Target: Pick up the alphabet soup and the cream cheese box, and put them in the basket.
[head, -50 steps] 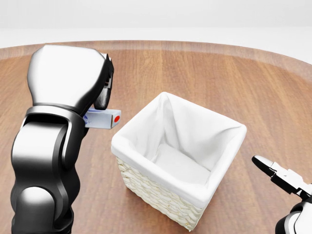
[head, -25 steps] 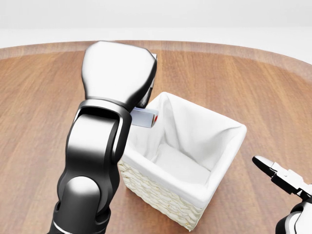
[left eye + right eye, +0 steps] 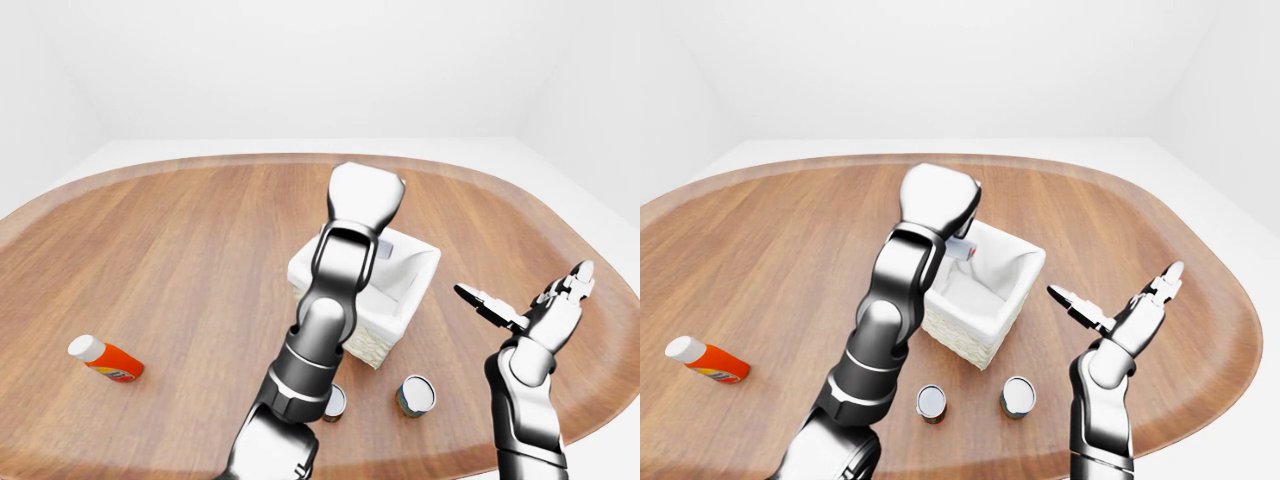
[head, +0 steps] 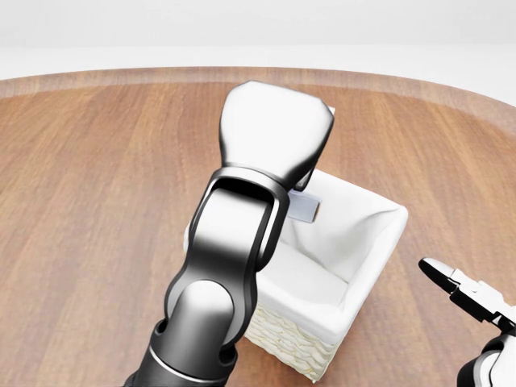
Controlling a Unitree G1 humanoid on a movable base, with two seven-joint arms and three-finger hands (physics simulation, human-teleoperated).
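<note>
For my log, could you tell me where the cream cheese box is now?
In the right-eye view, the cream cheese box hangs in the left hand, above the basket.

Left arm point(image 4: 218, 282): glossy black and silver segments joined by rounded joints, with a dark ringed collar near its base. A black, open-sided bracket forms the wrist. Left hand point(image 4: 278, 129): smooth white faceted shell, broad and rounded, narrowing toward the wrist. Right arm point(image 3: 1100, 400): the same polished grey-black casing with bulbous joints. Right hand point(image 3: 1130, 315): white shell, slender segmented fingers point(image 3: 570, 285) in white with black links, one finger tipped black.
</note>
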